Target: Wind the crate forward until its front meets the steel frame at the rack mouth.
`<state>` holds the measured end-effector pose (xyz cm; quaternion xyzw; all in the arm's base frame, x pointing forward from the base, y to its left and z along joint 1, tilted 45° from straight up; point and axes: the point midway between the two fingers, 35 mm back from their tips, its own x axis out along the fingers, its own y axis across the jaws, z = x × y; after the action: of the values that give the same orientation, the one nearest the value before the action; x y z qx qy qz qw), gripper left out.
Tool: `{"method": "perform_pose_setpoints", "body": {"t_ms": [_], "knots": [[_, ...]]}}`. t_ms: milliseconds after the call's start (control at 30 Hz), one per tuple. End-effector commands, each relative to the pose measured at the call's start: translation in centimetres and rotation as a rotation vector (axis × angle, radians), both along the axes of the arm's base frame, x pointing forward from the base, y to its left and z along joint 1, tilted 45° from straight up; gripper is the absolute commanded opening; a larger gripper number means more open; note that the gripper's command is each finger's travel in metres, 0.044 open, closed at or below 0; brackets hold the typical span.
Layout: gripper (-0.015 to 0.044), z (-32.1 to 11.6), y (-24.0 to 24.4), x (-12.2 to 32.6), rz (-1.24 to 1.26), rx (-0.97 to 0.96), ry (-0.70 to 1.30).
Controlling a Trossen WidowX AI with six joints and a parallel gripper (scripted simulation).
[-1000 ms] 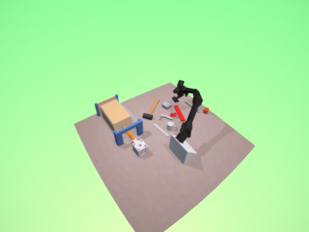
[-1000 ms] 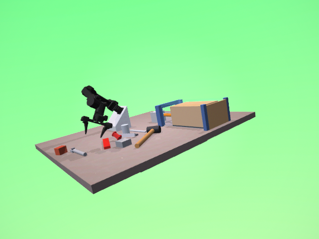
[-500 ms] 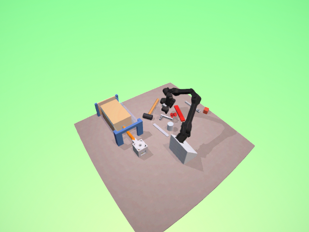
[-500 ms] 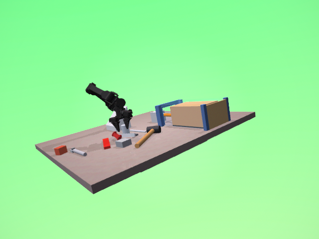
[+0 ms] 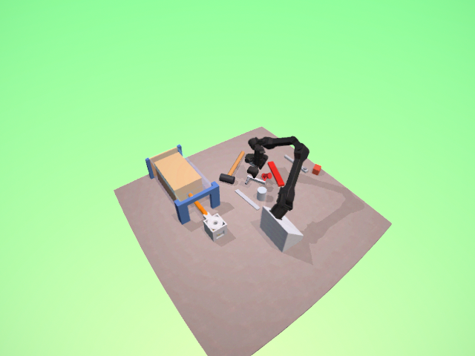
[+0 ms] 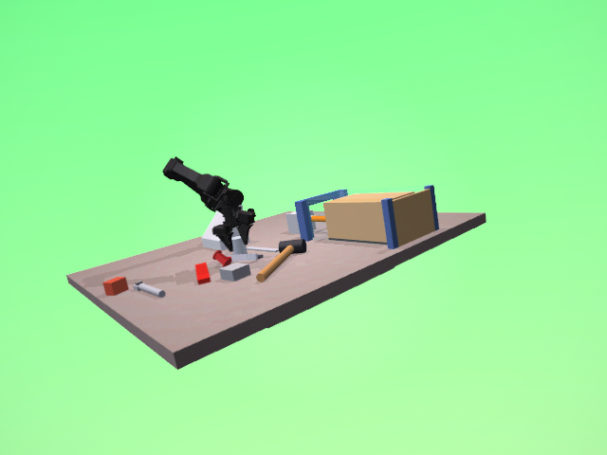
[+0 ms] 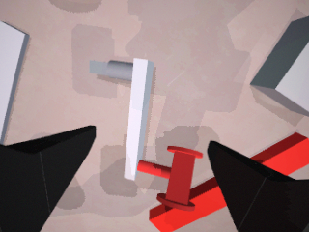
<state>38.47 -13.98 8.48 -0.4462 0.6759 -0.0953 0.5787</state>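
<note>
The tan crate [image 5: 178, 174] [image 6: 350, 220] sits flat in the cubby, its front a gap behind the blue steel frame [image 5: 215, 197] [image 6: 303, 220]. An orange strap [image 5: 200, 205] [image 6: 319, 218] joins it to the pale winch [image 5: 215, 230] [image 6: 294, 223], whose round top hole is empty. The winch handle [image 5: 256, 179] [image 6: 245, 257] [image 7: 138, 118] lies on the bench: a pale flat arm, a grey shaft with a square key at one end, and a red spool grip [image 5: 266, 176] [image 6: 222, 258] [image 7: 181, 179] at the other. My gripper [image 5: 257, 168] [image 6: 237, 245] [image 7: 153, 138] is open and empty above the handle.
Near the handle lie a mallet [image 5: 227, 178] [image 6: 275, 263], a red bar [image 5: 275, 173] [image 6: 202, 273] [image 7: 290, 157], a grey block [image 6: 235, 270], a grey cylinder [image 5: 261, 193] and a flat bar [image 5: 247, 199]. A wrench [image 5: 296, 163] [image 6: 151, 289] and orange-red cube [image 5: 316, 169] [image 6: 116, 285] lie farther off.
</note>
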Motion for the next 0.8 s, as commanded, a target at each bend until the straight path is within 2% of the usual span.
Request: {"method": "perform_pose_setpoints", "body": {"t_ms": [0, 767], "knots": [[0.044, -2.3, -1.4, -0.7, -0.005, 0.006, 0.025], [0.044, -4.4, -3.1, -0.8, -0.005, 0.004, 0.025]]}}
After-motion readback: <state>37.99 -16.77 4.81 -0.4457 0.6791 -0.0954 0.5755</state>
